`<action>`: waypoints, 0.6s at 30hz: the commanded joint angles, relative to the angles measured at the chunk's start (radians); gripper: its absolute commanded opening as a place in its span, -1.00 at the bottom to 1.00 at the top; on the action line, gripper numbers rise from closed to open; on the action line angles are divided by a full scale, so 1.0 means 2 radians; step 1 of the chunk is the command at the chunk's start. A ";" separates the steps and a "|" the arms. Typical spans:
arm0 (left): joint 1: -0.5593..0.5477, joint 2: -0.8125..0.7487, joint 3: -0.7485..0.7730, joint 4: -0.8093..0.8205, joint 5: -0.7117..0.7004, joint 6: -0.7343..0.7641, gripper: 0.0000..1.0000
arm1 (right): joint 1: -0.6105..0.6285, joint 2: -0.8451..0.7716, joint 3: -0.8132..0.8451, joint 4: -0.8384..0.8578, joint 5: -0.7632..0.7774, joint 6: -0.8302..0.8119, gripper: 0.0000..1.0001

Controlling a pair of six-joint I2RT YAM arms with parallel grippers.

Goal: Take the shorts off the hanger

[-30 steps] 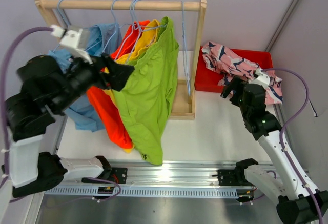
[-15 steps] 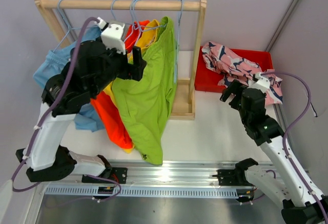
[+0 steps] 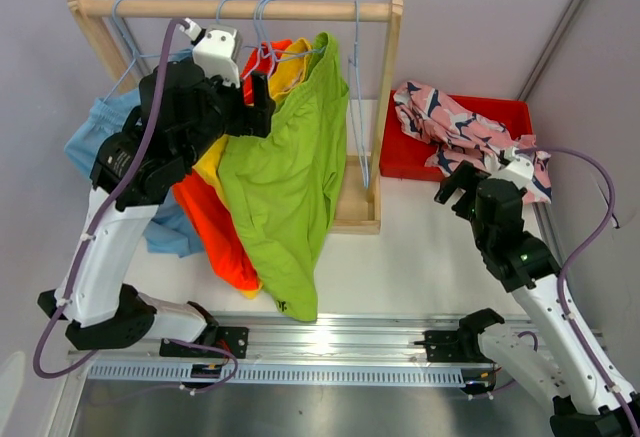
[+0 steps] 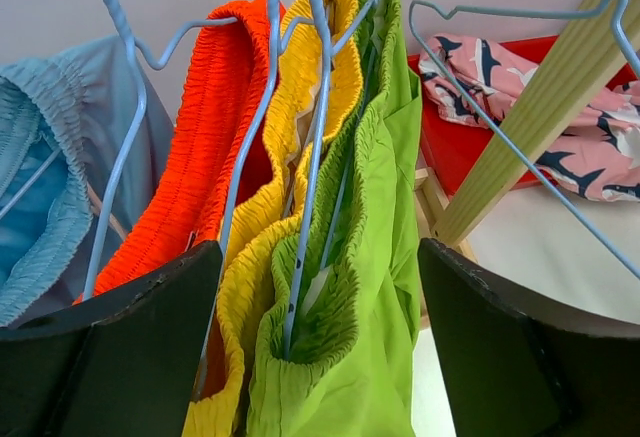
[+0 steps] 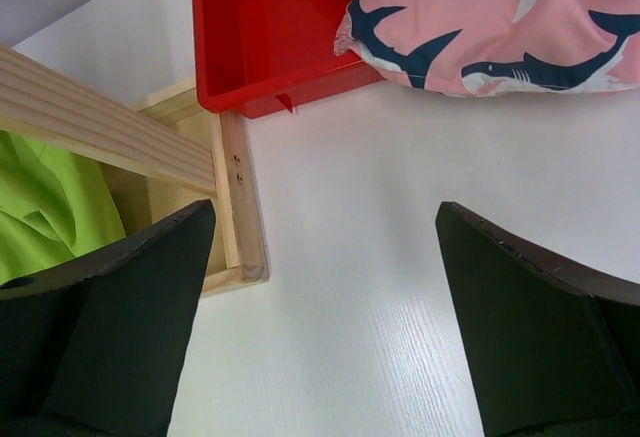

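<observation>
Four shorts hang on blue wire hangers on a wooden rack [image 3: 235, 7]: light blue [image 3: 95, 127], orange-red [image 3: 215, 232], yellow [image 3: 285, 67] and lime green [image 3: 290, 187]. The pink shorts with navy pattern [image 3: 450, 122] lie in a red bin [image 3: 400, 162]. My left gripper [image 3: 255, 97] is open, up at the waistbands. In the left wrist view it [image 4: 318, 257] straddles the yellow [image 4: 300, 117] and lime green [image 4: 390, 257] waistbands without clamping them. My right gripper [image 3: 455, 185] is open and empty above the table beside the bin, as the right wrist view [image 5: 325, 227] shows.
One empty blue hanger [image 3: 358, 87] hangs at the rack's right end, beside the upright post [image 3: 385, 107]. The rack's wooden base [image 5: 235, 207] sits on the white table next to the red bin [image 5: 250, 47]. A metal rail [image 3: 330, 342] runs along the near edge.
My left arm has moved a little sideways and down at the rack, with its open gripper now at the yellow and green waistbands. The right arm has shifted only slightly.
</observation>
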 commanded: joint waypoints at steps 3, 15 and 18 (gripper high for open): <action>0.015 0.003 -0.032 0.035 0.035 0.009 0.65 | 0.001 -0.004 -0.006 0.006 0.016 -0.005 0.99; 0.030 0.010 -0.068 0.066 0.039 0.011 0.47 | 0.001 0.002 -0.026 0.016 0.016 -0.007 0.99; 0.040 0.019 -0.067 0.069 0.044 0.013 0.37 | 0.001 0.001 -0.031 0.016 0.016 -0.007 0.99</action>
